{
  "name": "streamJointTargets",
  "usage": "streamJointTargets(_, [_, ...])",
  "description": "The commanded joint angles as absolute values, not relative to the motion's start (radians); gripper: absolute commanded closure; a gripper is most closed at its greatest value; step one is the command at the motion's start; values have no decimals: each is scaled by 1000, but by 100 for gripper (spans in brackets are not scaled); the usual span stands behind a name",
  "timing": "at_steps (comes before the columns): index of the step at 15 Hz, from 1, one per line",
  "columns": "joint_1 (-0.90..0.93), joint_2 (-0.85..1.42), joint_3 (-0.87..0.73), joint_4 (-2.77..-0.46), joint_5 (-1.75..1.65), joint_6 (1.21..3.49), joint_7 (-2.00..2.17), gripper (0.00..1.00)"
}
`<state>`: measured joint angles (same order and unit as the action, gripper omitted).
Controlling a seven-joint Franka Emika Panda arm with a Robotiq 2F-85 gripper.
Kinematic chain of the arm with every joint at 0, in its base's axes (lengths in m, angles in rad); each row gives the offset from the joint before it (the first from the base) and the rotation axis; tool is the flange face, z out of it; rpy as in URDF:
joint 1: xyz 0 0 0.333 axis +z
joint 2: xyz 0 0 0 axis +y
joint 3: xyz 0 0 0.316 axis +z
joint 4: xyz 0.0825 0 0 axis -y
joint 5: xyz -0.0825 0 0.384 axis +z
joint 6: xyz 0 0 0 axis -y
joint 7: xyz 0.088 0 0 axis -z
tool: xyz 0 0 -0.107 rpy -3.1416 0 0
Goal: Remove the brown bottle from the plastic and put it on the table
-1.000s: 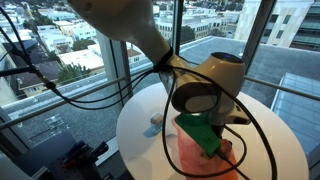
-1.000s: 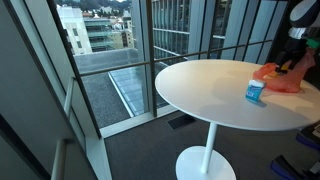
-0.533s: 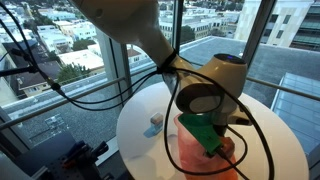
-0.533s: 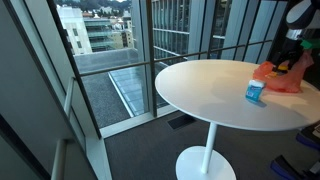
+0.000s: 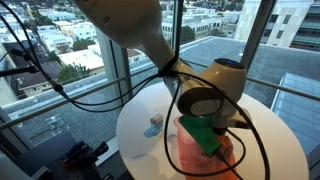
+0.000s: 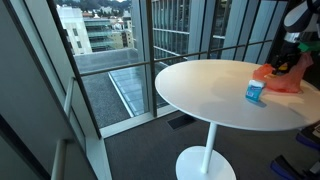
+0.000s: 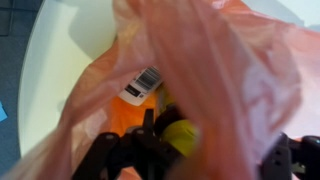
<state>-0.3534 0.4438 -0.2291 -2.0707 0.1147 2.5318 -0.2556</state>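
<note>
A crumpled orange-pink plastic bag (image 7: 230, 70) lies on the round white table (image 5: 140, 140) and also shows in both exterior views (image 5: 195, 158) (image 6: 272, 76). In the wrist view, an amber-brown bottle (image 7: 132, 116) with a white barcode label and a yellow cap (image 7: 182, 135) lies inside the bag's opening, partly veiled by the plastic. My gripper (image 7: 195, 160) is right above the bag with its dark fingers spread wide on either side of the cap. It looks open and holds nothing. In an exterior view the gripper (image 5: 207, 138) hides part of the bag.
A small blue and white object (image 5: 153, 125) (image 6: 255, 91) stands on the table beside the bag. Black cables (image 5: 100, 85) hang from the arm over the table. Glass walls with a railing surround the table (image 6: 200, 90), whose edge is close to the bag.
The wrist and gripper have shifted very slightly down and toward the bag. The bag, the bottle and the blue object have not visibly moved.
</note>
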Motion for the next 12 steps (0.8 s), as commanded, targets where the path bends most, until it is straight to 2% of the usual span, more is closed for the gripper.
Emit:
streamJointTargets(1, [-359, 437, -223, -2056, 96, 2536, -229, 49])
streamJointTargets(3, [-361, 415, -220, -2066, 99, 2532, -238, 65])
streamJointTargets(4, [-360, 405, -221, -2071, 98, 2527, -239, 70])
streamJointTargets(12, [-339, 277, -233, -2127, 46, 2378, -243, 70])
